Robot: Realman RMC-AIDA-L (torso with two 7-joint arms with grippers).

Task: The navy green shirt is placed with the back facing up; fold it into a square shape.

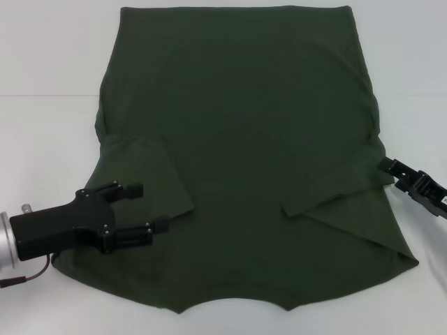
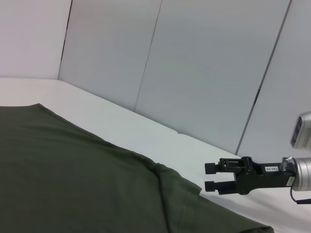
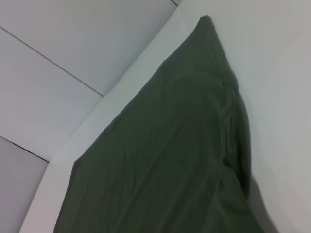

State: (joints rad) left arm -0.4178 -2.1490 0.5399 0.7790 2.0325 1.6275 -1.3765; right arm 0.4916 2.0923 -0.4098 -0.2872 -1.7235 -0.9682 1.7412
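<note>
The navy green shirt point(image 1: 237, 139) lies flat on the white table, both sleeves folded inward over its body. My left gripper point(image 1: 146, 208) hovers over the shirt's near left part, beside the folded left sleeve, open with nothing between its fingers. My right gripper point(image 1: 384, 166) sits at the shirt's right edge, level with the folded right sleeve. The left wrist view shows the right gripper point(image 2: 210, 176) just past the cloth point(image 2: 73, 184), its two fingers parallel with a small empty gap. In the right wrist view only the shirt point(image 3: 170, 160), the table and the wall panels are visible.
The bare white table point(image 1: 42, 56) surrounds the shirt on the left, right and far sides. White wall panels point(image 2: 204, 73) rise behind the table's far edge. The shirt's neckline reaches almost to the bottom of the head view.
</note>
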